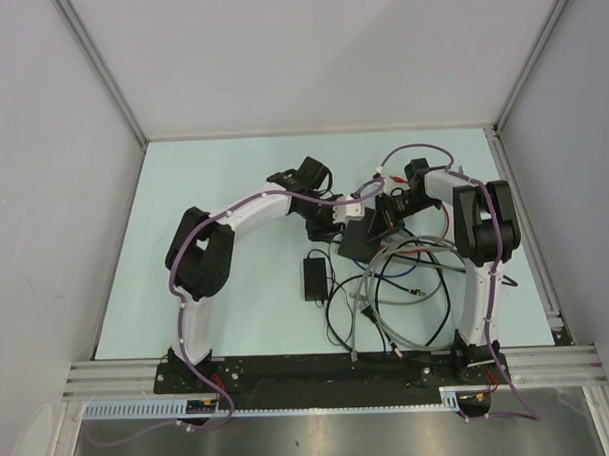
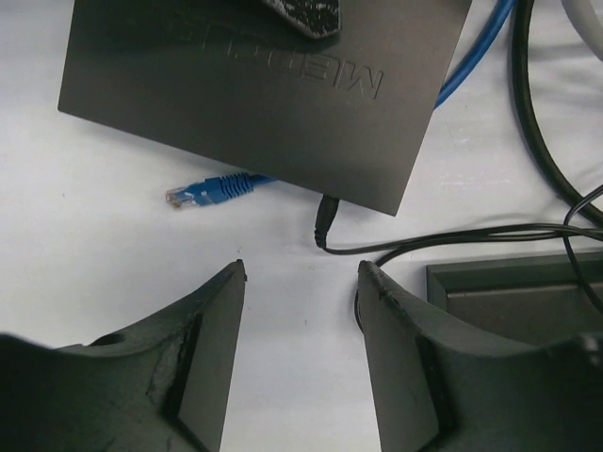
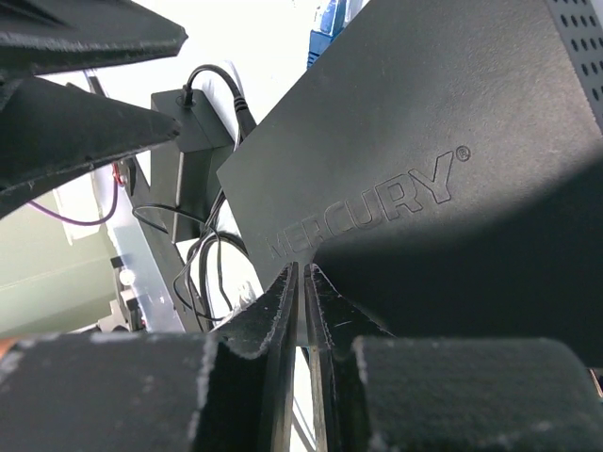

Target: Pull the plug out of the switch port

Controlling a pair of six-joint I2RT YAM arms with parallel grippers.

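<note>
Switch (image 2: 254, 104) mid-table, right gripper (image 3: 303, 275) tips set against its top, fingers pressed together | left gripper (image 2: 301, 273) spread wide, held just short of switch's near edge | black plug (image 2: 326, 218) touching that edge | blue plug (image 2: 203, 191) seen lying free on table (image 2: 113, 254), just beside switch, its cable running under it

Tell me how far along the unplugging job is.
It looks not yet done, though a blue plug lies loose on the table beside the switch, out of any port. In hand: the right gripper, fingers together, sits against the switch, and the left gripper hangs open facing it. Left: a black plug sits at the switch's edge, possibly seated.
</note>
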